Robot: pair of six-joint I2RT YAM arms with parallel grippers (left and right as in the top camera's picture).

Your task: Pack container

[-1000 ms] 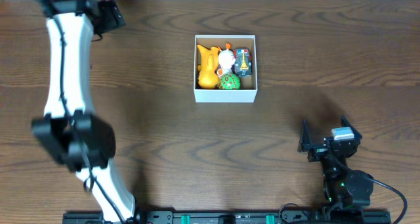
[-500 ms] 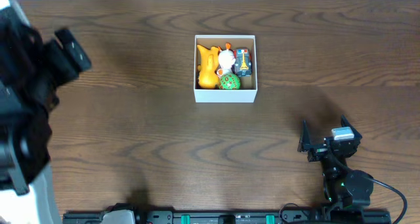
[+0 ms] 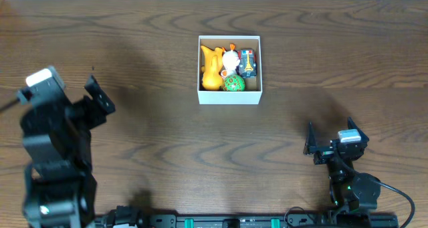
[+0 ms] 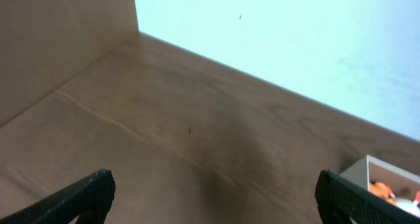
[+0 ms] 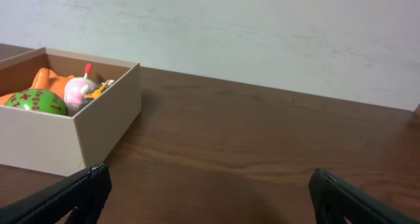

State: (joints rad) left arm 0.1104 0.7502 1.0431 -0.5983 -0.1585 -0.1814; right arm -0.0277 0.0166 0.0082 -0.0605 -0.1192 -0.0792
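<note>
Left claw: the black two-finger left claw (image 4: 218,201) is held over the left side of the tabletop, well apart from the box. Its fingers (image 4: 82,192) are spread wide and nothing is gripped between them.
Tabletop: a dark brown wood-grain tabletop (image 3: 160,141) is seen under both arms.
Container: the square, shallow container with white walls and a brown cardboard inside (image 3: 229,96) is placed upright at the far middle of the tabletop. It is touched by neither claw. Only its far left corner is caught at the right edge of the left wrist view.
Contents, left part: an orange plastic toy animal (image 3: 211,69) is laid along the left wall of the container.
Contents, middle: a small white figure with a red and orange top (image 3: 231,57) is set toward the far wall. A green ball with red marks (image 3: 233,84) is set in front of it.
Contents, right part: a small blue box is placed by the right wall.
Right claw: the black right claw (image 3: 330,138) is held low at the near right, well apart from the container. Its fingers are parted fully and nothing is held.
</note>
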